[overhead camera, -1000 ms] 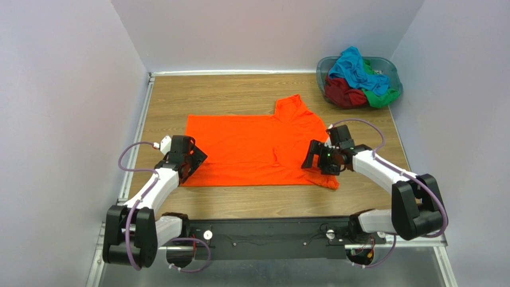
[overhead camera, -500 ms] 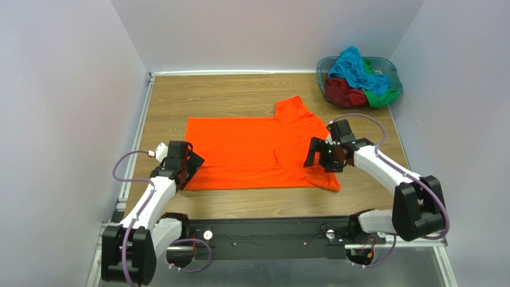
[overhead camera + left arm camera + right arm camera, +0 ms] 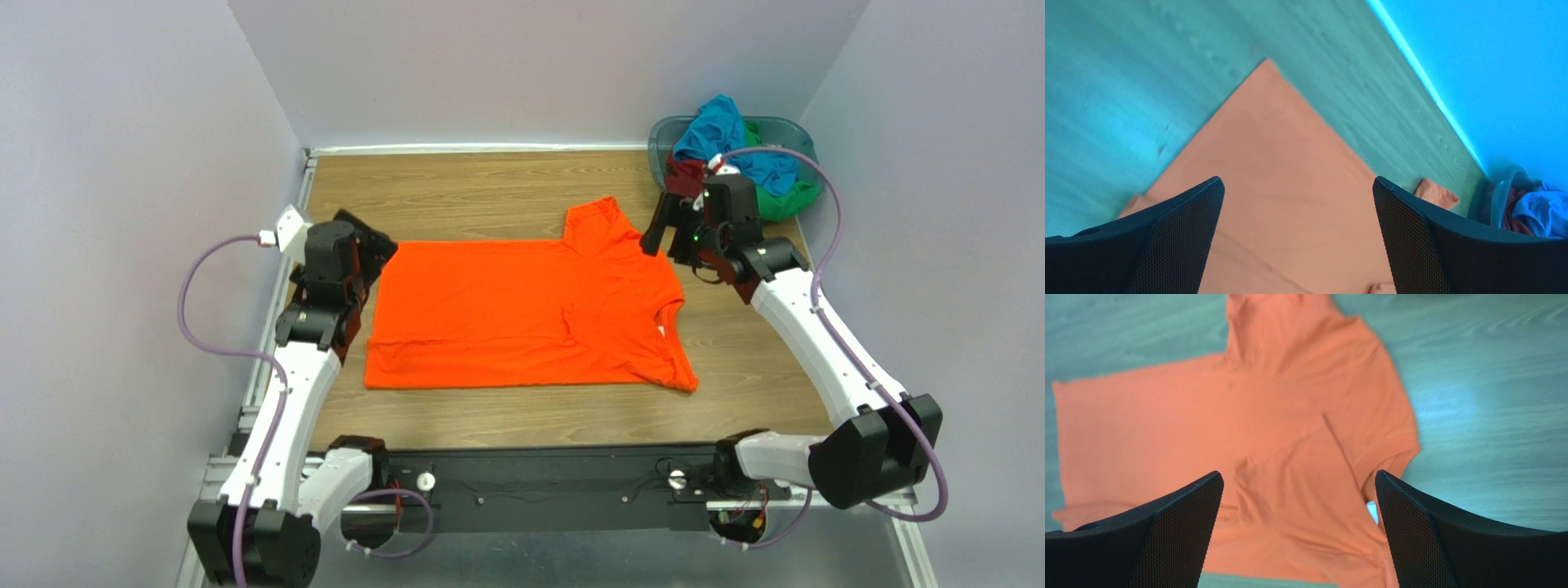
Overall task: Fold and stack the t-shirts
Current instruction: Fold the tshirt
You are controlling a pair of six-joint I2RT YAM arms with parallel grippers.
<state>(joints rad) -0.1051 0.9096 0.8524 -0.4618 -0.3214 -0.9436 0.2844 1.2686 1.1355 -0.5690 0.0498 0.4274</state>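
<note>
The orange shirt point(image 3: 521, 312) lay flat and sideways in the middle of the counter point(image 3: 491, 184), with its collar point(image 3: 669, 321) toward 3 o'clock and its hem point(image 3: 371, 319) toward 9. One sleeve point(image 3: 599, 223) stuck out from the far edge toward 12. The near sleeve seemed to be tucked in over the body already, though the crease was too faint to be sure.

The left end effector point(image 3: 368, 241) hung over the shirt's far hem corner, at about 10 o'clock of the cloth. Its fingers were wide apart and held nothing. The right end effector point(image 3: 669, 227) hovered at about 2 o'clock of the cloth, just beside the free sleeve, between the shirt and the basket point(image 3: 797, 132). Its fingers were likewise spread and empty. Neither touched the fabric.

By my reading the step in hand was the first shirt's fold, with both arms placed along the far edge. The next move called for each to drop onto that edge, pinch a single layer at its own end, and carry it toward 6 together so the cloth did not skew. The free sleeve wanted folding in as well.

The basket sat at the counter's 1 o'clock corner. It held a loose heap: the turquoise shirt point(image 3: 724, 129) on top, the red shirt point(image 3: 683, 178) at its 8 o'clock side and the green shirt point(image 3: 791, 196) spilling at 4. None was folded, and no stack had begun.
</note>
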